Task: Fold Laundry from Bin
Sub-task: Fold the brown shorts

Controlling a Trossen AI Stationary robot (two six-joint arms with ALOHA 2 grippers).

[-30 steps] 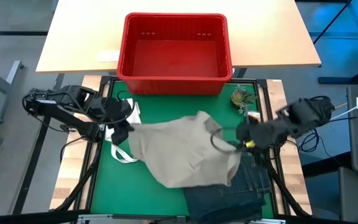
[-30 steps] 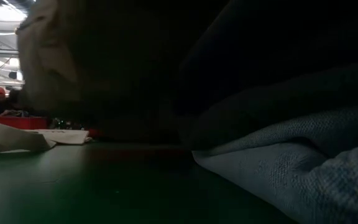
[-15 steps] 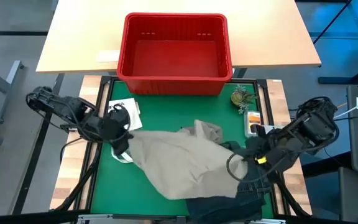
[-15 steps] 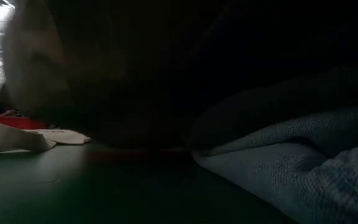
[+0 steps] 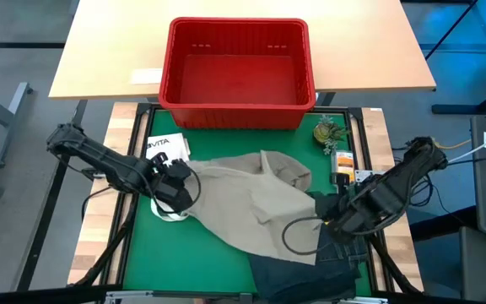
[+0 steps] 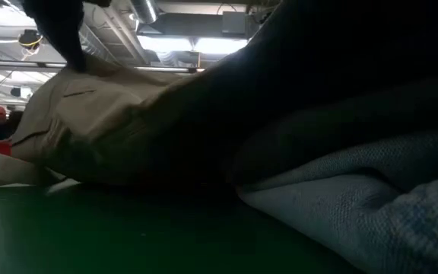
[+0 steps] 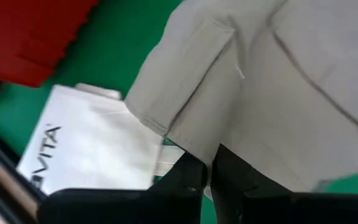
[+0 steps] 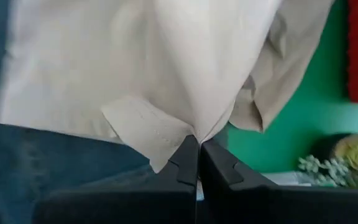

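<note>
A khaki-beige garment (image 5: pixel 251 203) lies spread across the green mat (image 5: pixel 184 253), between my two grippers. Its right part rests on the blue denim jeans (image 5: pixel 310 270), which lie at the mat's near right. It also shows in the low view (image 6: pixel 105 129). My left gripper (image 5: pixel 178 187) is shut on the garment's left edge. My right gripper (image 5: pixel 327 215) is shut on its right edge, over the jeans. The red bin (image 5: pixel 239 72) stands at the far side and looks empty. My left gripper pinches the khaki garment's hemmed left edge (image 7: pixel 191 146) between its two fingers, coming from the table's left. The cloth runs away from the fingers, fairly flat. My right gripper pinches a gathered fold of the khaki garment (image 8: pixel 191 127) near a stitched corner, between its two fingers, coming from the table's right. Creases fan out from the pinch. The cloth beyond it lies over the jeans (image 8: pixel 61 162).
A white tote bag (image 5: pixel 165 150) with printed letters lies on the mat next to the left gripper, partly under the garment. A small green plant (image 5: pixel 327 131) and small packets (image 5: pixel 342 160) sit at the mat's far right. The bin rests on a wooden table (image 5: pixel 108 51).
Both grippers have gone down and toward the table's near edge, keeping hold of the khaki garment. The garment, held up and bunched before, has come down and now lies spread wider over the mat and the jeans.
</note>
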